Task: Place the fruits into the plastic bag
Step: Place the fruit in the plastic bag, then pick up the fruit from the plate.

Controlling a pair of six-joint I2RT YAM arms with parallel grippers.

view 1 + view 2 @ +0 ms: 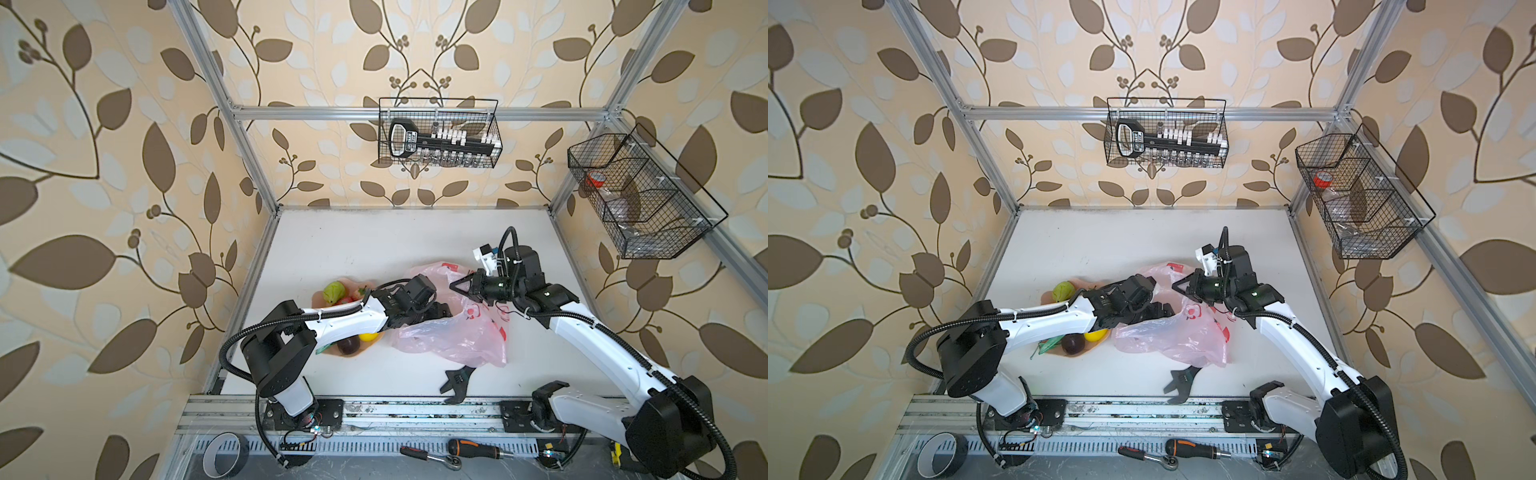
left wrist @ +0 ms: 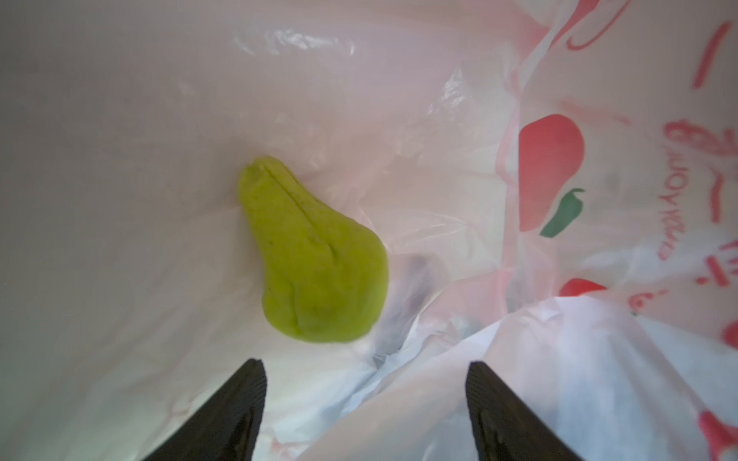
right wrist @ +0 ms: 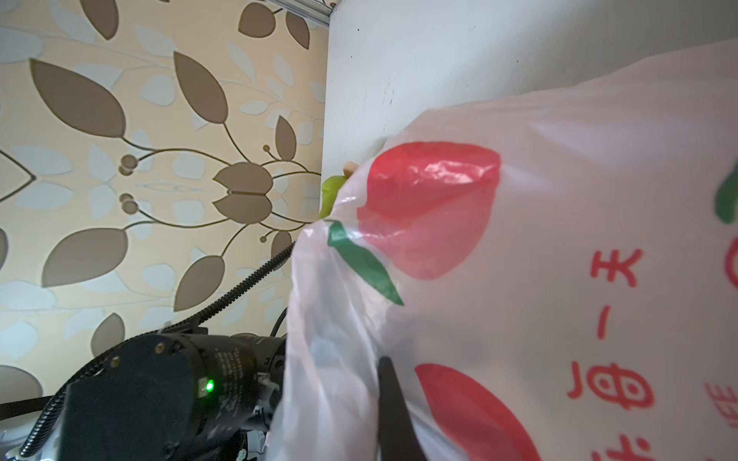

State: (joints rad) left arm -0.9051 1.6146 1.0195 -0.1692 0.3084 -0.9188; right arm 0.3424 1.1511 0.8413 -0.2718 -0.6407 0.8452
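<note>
Left end effector (image 2: pixel 365 383): black ribbed fingers (image 2: pixel 247 403) spread wide with nothing between them, pushed in through the mouth of the plastic bag (image 2: pixel 120 159). Just past the tips a green fruit (image 2: pixel 315 255) lies on the bag's inner film, untouched. It is pear-shaped, matte and creased lengthwise. Film surrounds it, and crinkled folds crowd in beside one finger. The only free room is off to the left.

Right end effector (image 1: pixel 454 286): closed, pinching the bag's far-right rim and holding it up off the table (image 1: pixel 374 241). In the right wrist view thin film drapes against one black finger (image 3: pixel 393 399).

The bag is thin, translucent pale pink with red and green print, slumped mid-table.

Left of it sits a peach plate (image 1: pixel 318 297). The left forearm crosses over the plate and hides its middle.
- Far rim: second green fruit (image 1: pixel 334 292), with a red strawberry (image 1: pixel 347 299) beside it.
- Near rim, tucked under the forearm: yellow lemon (image 1: pixel 369 336) and dark purple round fruit (image 1: pixel 348 345).
- Near-left rim: green leafy piece (image 1: pixel 1048 345).

White table surface runs open from the bag to the far wall.

A black wrench-shaped tool (image 1: pixel 457 382) lies just near of the bag, its end reaching the near rail.

Two wire baskets hang high up, one on the far wall (image 1: pixel 438 133) and one on the right wall (image 1: pixel 640 195).

A tape roll (image 1: pixel 226 453), a screwdriver (image 1: pixel 478 449) and a ratchet (image 1: pixel 432 457) lie beyond the near rail.
</note>
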